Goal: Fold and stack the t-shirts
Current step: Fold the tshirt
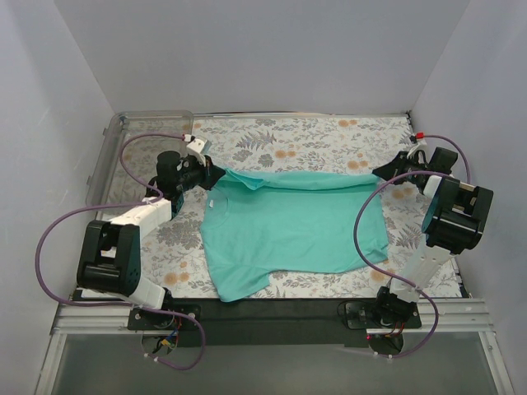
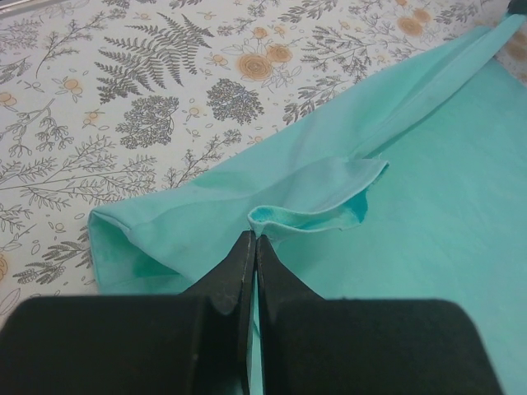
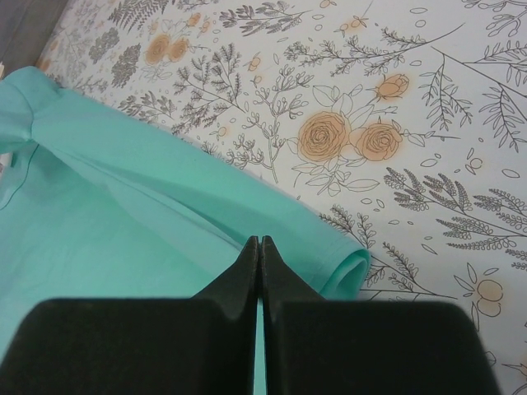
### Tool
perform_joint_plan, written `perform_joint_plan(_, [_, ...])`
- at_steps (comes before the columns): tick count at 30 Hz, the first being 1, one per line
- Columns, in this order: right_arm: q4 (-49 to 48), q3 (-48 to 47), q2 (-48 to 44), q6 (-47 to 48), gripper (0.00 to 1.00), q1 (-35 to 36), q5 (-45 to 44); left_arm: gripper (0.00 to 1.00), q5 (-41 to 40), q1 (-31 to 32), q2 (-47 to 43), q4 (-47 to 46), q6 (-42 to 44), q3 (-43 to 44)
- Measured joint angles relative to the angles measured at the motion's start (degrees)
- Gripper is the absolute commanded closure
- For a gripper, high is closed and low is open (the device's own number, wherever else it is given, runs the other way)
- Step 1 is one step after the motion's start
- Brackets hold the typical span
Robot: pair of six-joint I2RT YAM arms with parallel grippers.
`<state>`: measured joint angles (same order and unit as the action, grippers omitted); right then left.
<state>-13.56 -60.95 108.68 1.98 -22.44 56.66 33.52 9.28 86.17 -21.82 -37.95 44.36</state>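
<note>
1. A white-walled enclosure surrounds a table laid with a floral-printed cover (image 1: 313, 136); a clear plastic bin (image 1: 107, 156) is seen at the far left corner.
2. One teal-green t-shirt (image 1: 288, 234) is spread mid-table, collar to the left, hem to the right.
3. Its far edge is gathered into a ridge running left to right, so a first fold is judged begun but not laid down.
4. No folded shirt and no stack are visible; the remaining folds and the stacking are judged left to do.
5. The left arm is reached far and inward. The left gripper (image 2: 254, 239) is pressed together, pinching the shirt's far-left edge.
6. The right arm is bent inward likewise. The right gripper (image 3: 260, 240) is clamped on the far-right fold.
</note>
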Motion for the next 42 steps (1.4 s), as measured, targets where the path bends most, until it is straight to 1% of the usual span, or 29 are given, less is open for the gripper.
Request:
perform_joint_plan(17, [3.4,0.0,0.0,2.6,0.99,-0.4,-1.7,1.0,0.4,0.2,-1.5,1.8,-0.9,-2.6])
perform_joint_plan(20, [4.5,0.0,0.0,3.4,0.9,-0.4,-2.0,1.0,0.4,0.3,-1.5,2.1,-0.8,-2.6])
perform_joint_plan(23, [6.4,0.0,-0.5,4.7,0.75,-0.4,-2.3,1.0,0.4,0.3,-1.5,2.1,-0.8,-2.6])
perform_joint_plan(24, [7.1,0.0,-0.9,5.1,0.68,-0.5,-2.4,1.0,0.4,0.3,-1.5,2.1,-0.8,-2.6])
perform_joint_plan(27, [8.1,1.1,-4.1,5.7,0.62,-0.9,-2.5,1.0,0.4,0.5,-1.5,2.2,-0.8,-2.6])
perform_joint_plan(34, [8.4,3.3,-11.6,5.2,0.63,-1.6,-2.0,1.0,0.4,1.0,-1.5,2.3,-0.8,-2.7])
perform_joint_plan(42, [11.3,7.2,-14.1,3.1,0.63,-1.5,0.2,1.0,0.4,1.7,-1.5,2.3,-0.5,-3.4])
